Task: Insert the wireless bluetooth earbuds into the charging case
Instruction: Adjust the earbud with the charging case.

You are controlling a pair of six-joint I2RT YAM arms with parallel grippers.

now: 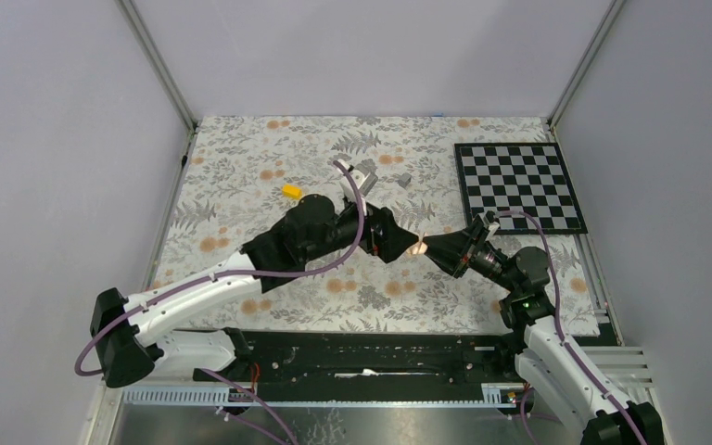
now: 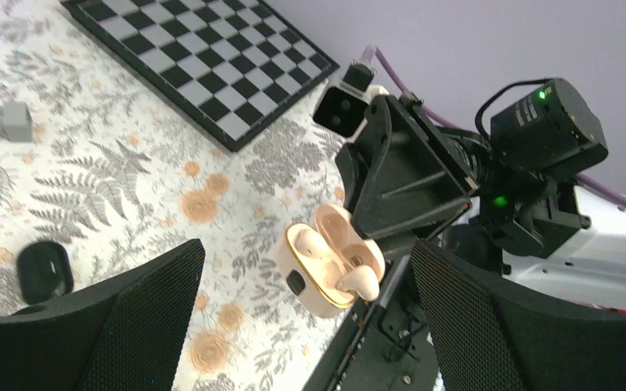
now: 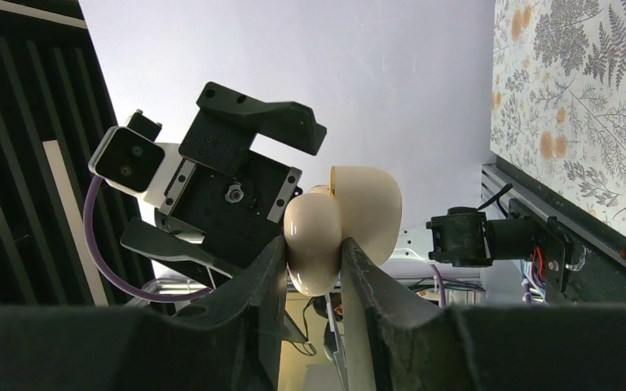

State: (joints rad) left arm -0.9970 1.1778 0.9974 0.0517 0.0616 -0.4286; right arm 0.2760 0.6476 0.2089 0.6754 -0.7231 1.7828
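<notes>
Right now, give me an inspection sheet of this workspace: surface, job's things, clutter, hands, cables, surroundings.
Surface: floral cloth, lying flat.
Job's things: cream case, lid open, held off the cloth; cream earbuds show inside.
Clutter: black pod, grey block, yellow piece, checkerboard, all on the cloth.
Hands: left hand open, empty, facing the case; right hand shut on the case.
Cables: purple cables along both arms.
Surroundings: grey walls, metal posts.

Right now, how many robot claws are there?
2. The left gripper, jaws open, points at the cream case; the right gripper, opposite it, pinches that case.
</notes>
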